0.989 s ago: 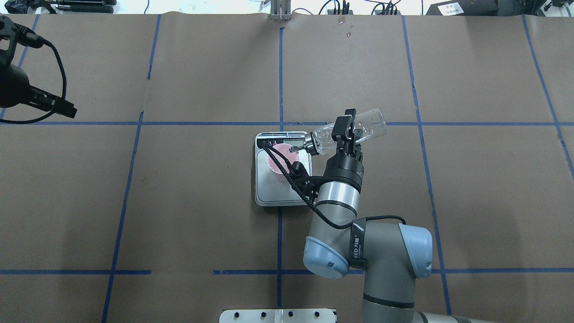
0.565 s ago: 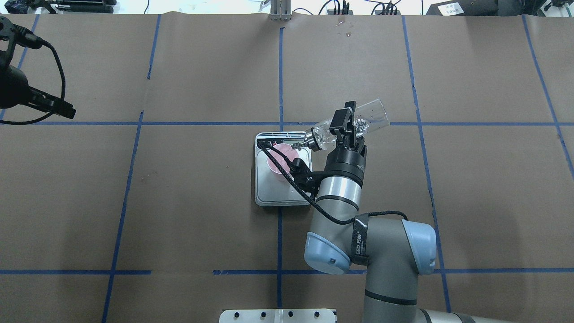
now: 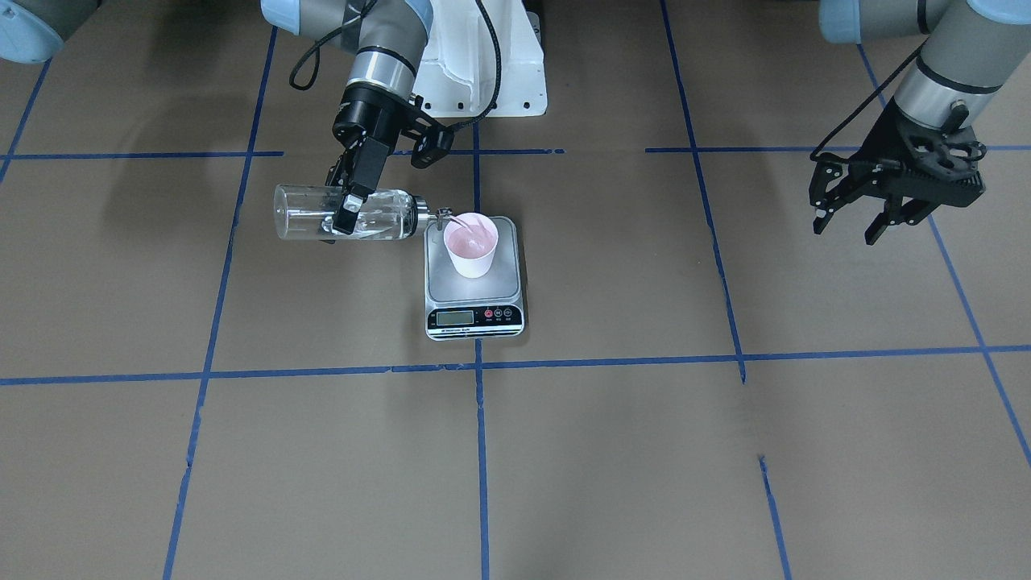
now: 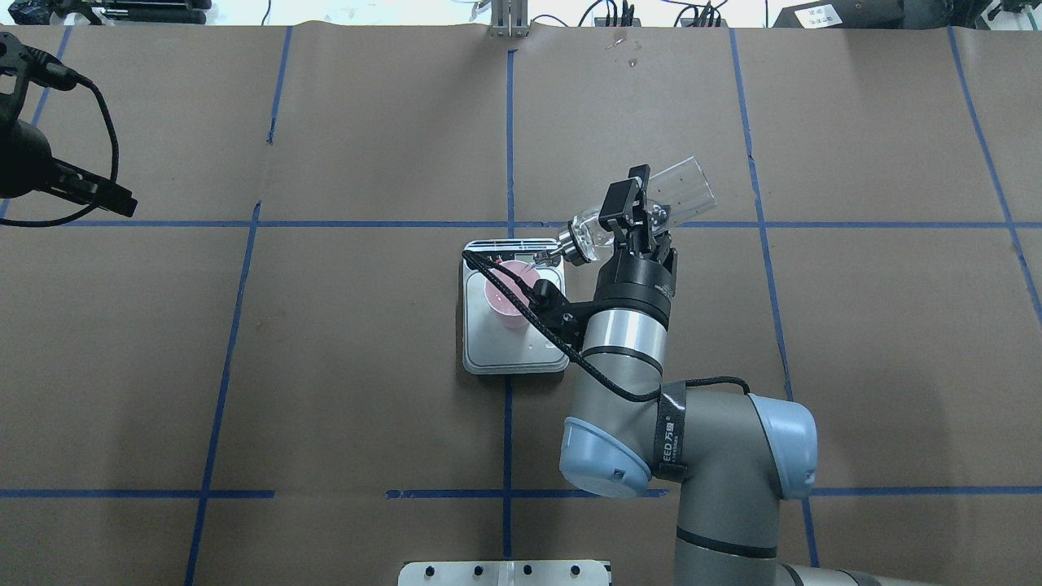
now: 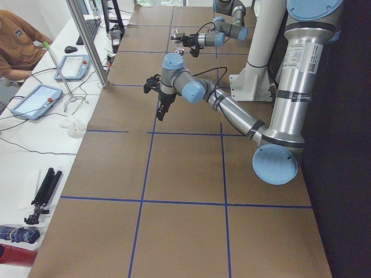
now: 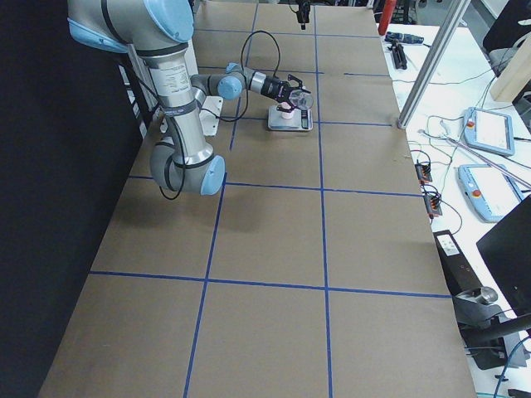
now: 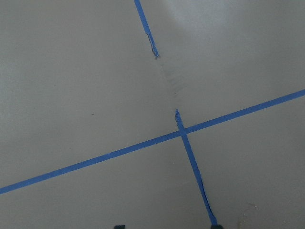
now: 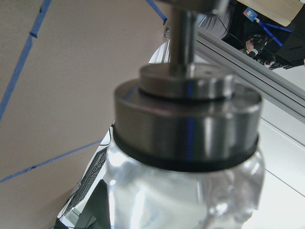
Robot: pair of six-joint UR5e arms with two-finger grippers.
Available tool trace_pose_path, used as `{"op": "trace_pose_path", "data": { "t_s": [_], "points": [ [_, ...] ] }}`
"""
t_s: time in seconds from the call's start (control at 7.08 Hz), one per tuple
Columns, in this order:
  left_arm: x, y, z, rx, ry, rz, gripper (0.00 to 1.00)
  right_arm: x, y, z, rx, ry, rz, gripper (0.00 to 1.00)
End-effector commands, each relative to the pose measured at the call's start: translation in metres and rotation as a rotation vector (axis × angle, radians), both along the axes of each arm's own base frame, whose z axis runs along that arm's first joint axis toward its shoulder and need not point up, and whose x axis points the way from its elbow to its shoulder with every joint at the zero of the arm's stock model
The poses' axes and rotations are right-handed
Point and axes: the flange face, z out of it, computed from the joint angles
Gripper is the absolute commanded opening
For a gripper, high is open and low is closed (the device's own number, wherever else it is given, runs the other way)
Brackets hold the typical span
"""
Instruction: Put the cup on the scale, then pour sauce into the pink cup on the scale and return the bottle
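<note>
My right gripper [image 3: 345, 208] is clamped around the bottle [image 3: 300, 213], which lies nearly level with its spout over the cup [image 3: 471, 251]. The cup stands on the scale [image 3: 440, 283]. My left gripper [image 3: 845, 234] hangs well apart, fingers spread, empty.

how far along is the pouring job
Done: cup sits on the scale. In hand: right gripper holds the bottle tipped sideways, spout over the cup, seemingly pouring. To do: finish pouring, then return the bottle. The left gripper hangs open, off to the side.
</note>
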Motion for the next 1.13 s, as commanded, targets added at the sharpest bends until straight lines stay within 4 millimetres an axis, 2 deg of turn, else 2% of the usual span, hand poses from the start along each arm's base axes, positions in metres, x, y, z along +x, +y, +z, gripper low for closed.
{"op": "trace_pose_path", "data": {
  "t_s": [0.0, 0.99],
  "points": [
    [0.001, 0.0, 0.0, 0.001, 0.0, 0.002, 0.68, 0.007, 0.0, -0.003, 0.005, 0.03, -0.006, 0.0],
    [0.001, 0.0, 0.0, 0.002, 0.001, 0.002, 0.68, 0.02, 0.001, -0.008, 0.015, 0.025, -0.005, 0.0]
  ]
}}
